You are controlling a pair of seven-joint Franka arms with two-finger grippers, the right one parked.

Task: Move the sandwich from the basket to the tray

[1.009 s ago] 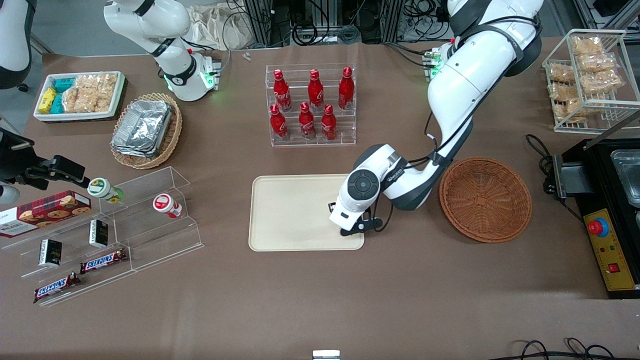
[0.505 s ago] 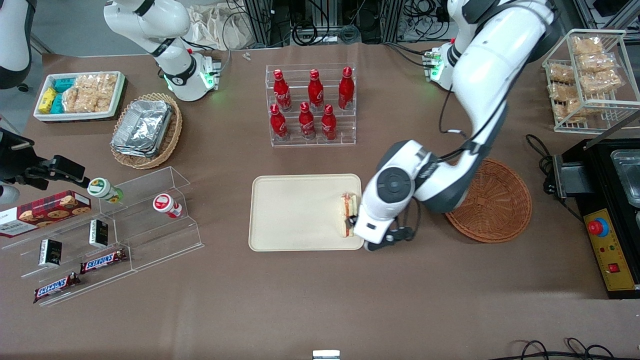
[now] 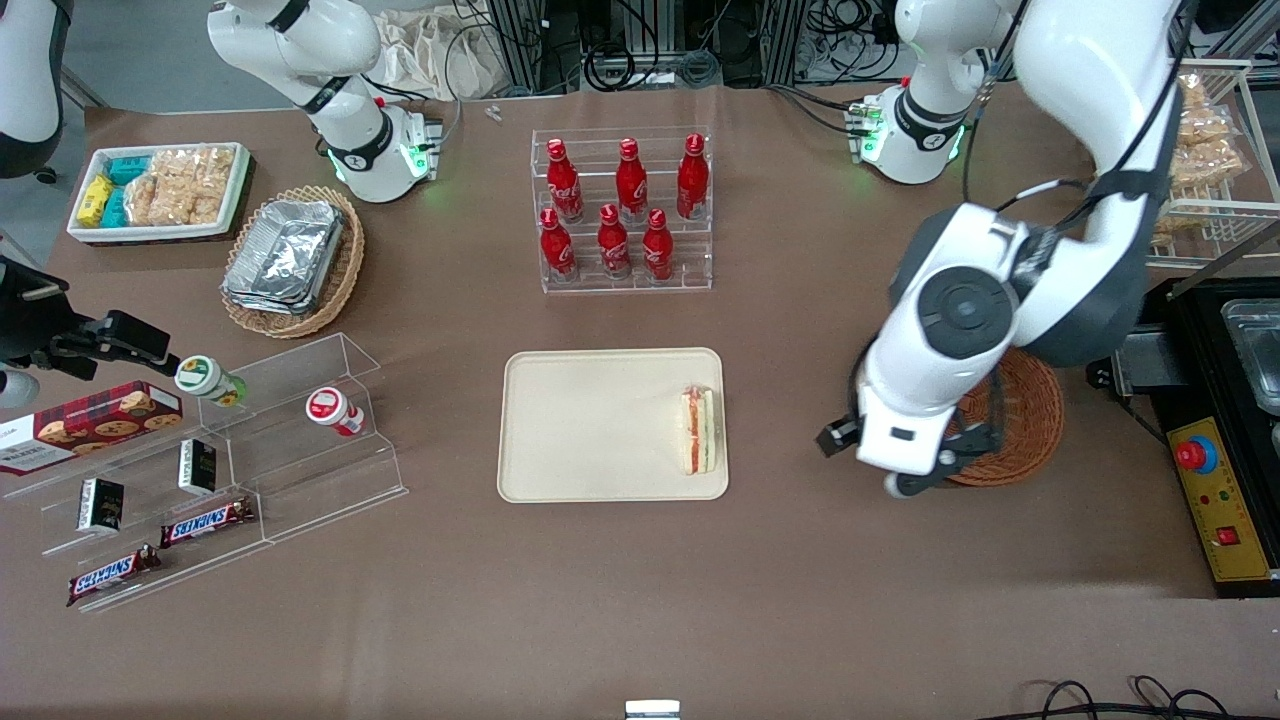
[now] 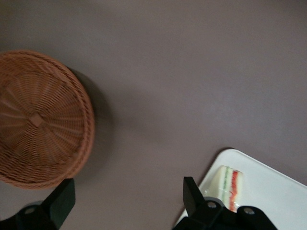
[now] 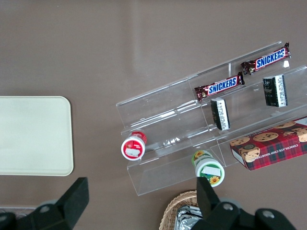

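Hovering open and empty, my hand [image 4: 127, 201] hung between basket [image 3: 1015, 440] and tray [image 3: 590, 430], where the sandwich [image 3: 699, 430] lay.

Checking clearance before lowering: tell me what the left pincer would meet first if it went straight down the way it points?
Probably bare table: the open pincer points at the brown surface between the basket and the tray holding the sandwich.

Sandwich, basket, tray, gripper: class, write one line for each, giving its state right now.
Sandwich: lying on the tray, at the edge nearest the basket, not held.
Basket: empty, upright on the table.
Tray: flat on the table, holding only the sandwich.
Gripper: open, holding nothing, raised above the table between basket and tray.
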